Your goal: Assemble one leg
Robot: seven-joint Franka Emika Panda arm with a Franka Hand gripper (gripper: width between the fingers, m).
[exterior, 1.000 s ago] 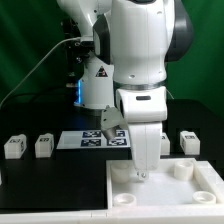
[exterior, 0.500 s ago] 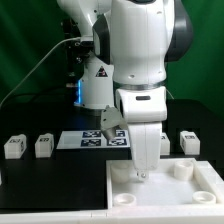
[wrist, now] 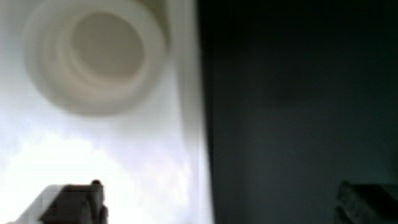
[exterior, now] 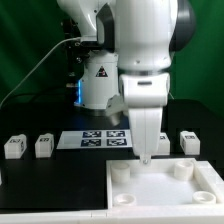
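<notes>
Hovering gripper (exterior: 146,158): fingers (wrist: 71,200) spread, empty, over far edge of tabletop panel (exterior: 160,190), probably lining up a socket (wrist: 107,50).
Leg (exterior: 44,146): lying on its side, exterior view's left, ungrasped.

A white tray (exterior: 160,186) with round corner sockets (exterior: 120,172) lies on the black table (exterior: 50,185). The marker board (exterior: 95,139) lies just behind it, before a green wall (exterior: 25,50).

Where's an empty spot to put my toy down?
Bare black table lies in front of the two small white block legs, on the exterior view's left of the large flat white tray piece. Crowded: the tray's far edge, under the gripper.
</notes>
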